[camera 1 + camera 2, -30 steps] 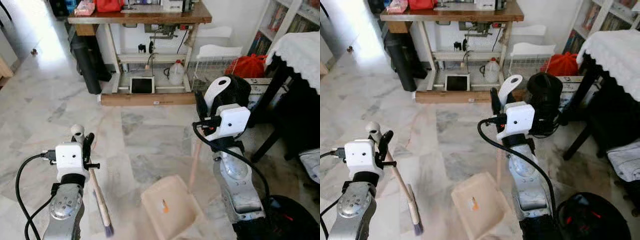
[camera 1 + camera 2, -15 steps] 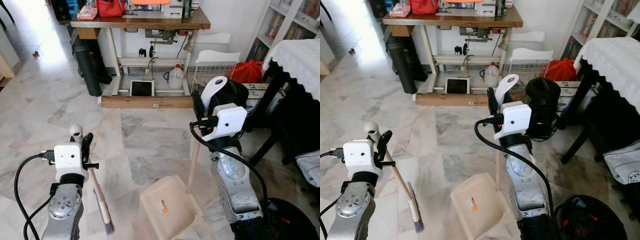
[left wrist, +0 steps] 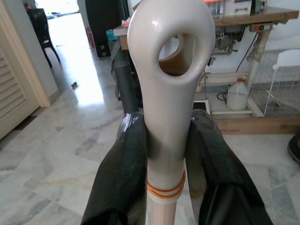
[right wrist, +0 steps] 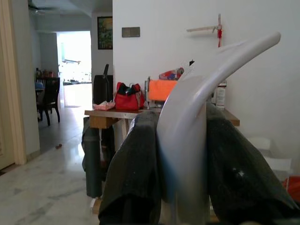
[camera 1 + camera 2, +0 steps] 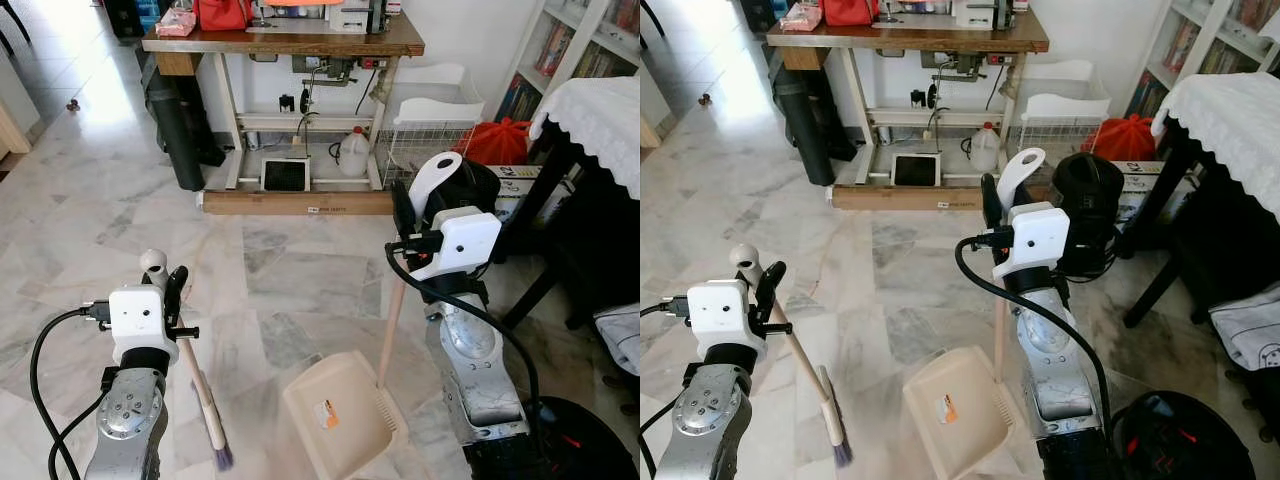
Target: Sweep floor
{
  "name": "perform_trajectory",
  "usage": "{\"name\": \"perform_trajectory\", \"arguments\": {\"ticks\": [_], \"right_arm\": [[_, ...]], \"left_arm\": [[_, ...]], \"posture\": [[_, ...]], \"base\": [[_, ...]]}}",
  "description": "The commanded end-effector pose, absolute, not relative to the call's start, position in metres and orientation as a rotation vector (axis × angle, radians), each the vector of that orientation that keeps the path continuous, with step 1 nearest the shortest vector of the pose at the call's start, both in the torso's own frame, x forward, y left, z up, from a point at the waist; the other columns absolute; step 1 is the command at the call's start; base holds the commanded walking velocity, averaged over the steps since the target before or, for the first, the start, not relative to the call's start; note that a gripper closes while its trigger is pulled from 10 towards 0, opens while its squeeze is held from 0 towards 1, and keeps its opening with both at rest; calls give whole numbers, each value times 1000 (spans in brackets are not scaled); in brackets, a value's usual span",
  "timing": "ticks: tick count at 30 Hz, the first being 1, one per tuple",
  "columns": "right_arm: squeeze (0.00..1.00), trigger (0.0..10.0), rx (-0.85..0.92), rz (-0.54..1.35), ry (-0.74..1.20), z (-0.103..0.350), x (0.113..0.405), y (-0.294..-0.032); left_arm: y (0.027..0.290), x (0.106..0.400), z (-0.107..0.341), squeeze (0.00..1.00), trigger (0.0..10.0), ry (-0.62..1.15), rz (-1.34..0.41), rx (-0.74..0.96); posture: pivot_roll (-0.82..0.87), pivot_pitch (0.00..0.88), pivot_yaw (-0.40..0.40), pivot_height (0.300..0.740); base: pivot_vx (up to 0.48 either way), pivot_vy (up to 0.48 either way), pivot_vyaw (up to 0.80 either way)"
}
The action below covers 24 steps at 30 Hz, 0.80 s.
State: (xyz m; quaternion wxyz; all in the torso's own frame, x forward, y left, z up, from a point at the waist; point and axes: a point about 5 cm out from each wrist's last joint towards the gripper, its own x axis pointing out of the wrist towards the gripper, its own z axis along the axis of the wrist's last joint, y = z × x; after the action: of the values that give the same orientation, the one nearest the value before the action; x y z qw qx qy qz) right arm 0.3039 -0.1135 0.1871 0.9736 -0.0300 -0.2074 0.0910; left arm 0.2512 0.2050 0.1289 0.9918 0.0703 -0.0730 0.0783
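My left gripper (image 5: 166, 287) is shut on the upper end of a broom (image 5: 200, 385). Its pale wooden handle slants down to dark bristles on the marble floor by my left side. In the left wrist view both fingers (image 3: 125, 161) clamp the looped white handle end (image 3: 171, 70). My right gripper (image 5: 412, 215) is shut on the curved white grip of a beige dustpan (image 5: 340, 415), whose thin pole (image 5: 390, 330) stands nearly upright. The pan rests on the floor between my arms, mouth facing away to the left. In the right wrist view, black fingers (image 4: 136, 164) flank the grip (image 4: 187, 140).
A wooden sewing table (image 5: 280, 45) stands ahead, with a black cylinder (image 5: 185, 130), a jug (image 5: 352, 152) and a plank (image 5: 300, 202) under it. A wire basket (image 5: 425, 140), a red bag (image 5: 495, 140) and a cloth-covered dark table (image 5: 600, 110) crowd the right. Open marble floor (image 5: 90, 220) lies left.
The camera has bobbed slightly, shifting the whole scene. The dustpan, blurred a second ago, now sits still on the floor. Both grips are unchanged.
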Motion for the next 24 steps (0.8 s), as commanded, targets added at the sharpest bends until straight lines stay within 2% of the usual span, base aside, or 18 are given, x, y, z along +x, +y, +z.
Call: {"name": "perform_trajectory", "arguments": {"ticks": [1, 19, 24], "right_arm": [[0, 10000, -55, 173, -437, 192, 304, -116], [0, 10000, -54, 165, -428, 190, 304, -117], [0, 10000, -55, 159, -425, 189, 305, -119]], "left_arm": [[205, 251, 136, 0, 10000, -180, 154, 142], [205, 250, 137, 0, 10000, -182, 149, 143], [205, 251, 137, 0, 10000, -182, 146, 144]], "posture": [[-2, 85, -16, 740], [-2, 90, -17, 740], [-2, 91, -15, 740]], "base": [[285, 0, 0], [301, 0, 0], [0, 0, 0]]}}
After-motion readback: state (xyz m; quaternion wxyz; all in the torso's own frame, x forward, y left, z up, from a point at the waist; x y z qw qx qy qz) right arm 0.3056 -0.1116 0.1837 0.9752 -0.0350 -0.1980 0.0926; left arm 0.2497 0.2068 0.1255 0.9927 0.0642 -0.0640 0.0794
